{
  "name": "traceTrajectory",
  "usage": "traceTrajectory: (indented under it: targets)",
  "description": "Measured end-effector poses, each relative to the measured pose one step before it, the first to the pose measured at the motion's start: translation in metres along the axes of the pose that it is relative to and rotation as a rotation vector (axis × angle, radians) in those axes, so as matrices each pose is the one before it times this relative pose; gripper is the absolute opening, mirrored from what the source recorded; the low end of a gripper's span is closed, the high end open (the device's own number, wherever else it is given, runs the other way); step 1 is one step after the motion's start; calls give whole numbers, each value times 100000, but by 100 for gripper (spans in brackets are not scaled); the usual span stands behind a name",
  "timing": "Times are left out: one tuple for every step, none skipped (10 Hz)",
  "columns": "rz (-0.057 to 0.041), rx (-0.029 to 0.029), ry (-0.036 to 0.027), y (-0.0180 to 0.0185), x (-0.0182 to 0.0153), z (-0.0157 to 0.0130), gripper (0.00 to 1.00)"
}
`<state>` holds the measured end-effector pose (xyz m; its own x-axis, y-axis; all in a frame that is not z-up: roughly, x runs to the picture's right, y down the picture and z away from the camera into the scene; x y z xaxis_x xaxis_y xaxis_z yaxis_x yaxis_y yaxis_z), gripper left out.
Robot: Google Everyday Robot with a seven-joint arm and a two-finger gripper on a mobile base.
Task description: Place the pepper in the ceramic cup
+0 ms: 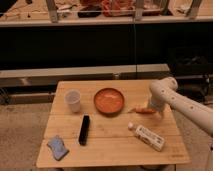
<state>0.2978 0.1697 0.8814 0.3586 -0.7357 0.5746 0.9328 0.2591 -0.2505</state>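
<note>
The pepper (pixel 141 110), small, slim and orange-red, lies at the right side of the wooden table (pixel 112 147), just right of the orange plate. My gripper (pixel 153 109) is down at the pepper's right end, at the tip of the white arm (pixel 180 102) that comes in from the right. Whether it touches or holds the pepper does not show. The ceramic cup (pixel 73 100), off-white and upright, stands at the table's left side, far from the gripper.
An orange plate (pixel 109 100) sits at the table's middle back. A white labelled bottle (pixel 148 137) lies at the front right. A black bar-shaped object (pixel 84 129) and a blue sponge (pixel 57 147) lie at the front left. Dark shelving stands behind the table.
</note>
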Motion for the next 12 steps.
traceTrajectory:
  targets:
    - [72, 192, -133, -54, -31, -14, 74]
    - [47, 151, -139, -44, -38, -26, 80]
    - [-61, -200, 177, 54, 49, -75, 80]
    - [-31, -90, 59, 27, 13, -12, 80]
    - [-35, -79, 62, 18, 16, -1, 80]
    - [-81, 678, 240, -82, -12, -71, 80]
    - [178, 3408, 1033, 48, -181, -369, 80]
    - [642, 8606, 2976, 1047, -248, -1040, 77]
    - [374, 8658, 2354, 429, -116, -974, 71]
    - [53, 8843, 2234, 53, -185, -749, 62]
    - [217, 6883, 1403, 54, -71, -512, 51]
    - [105, 1859, 541, 24, -46, -379, 41]
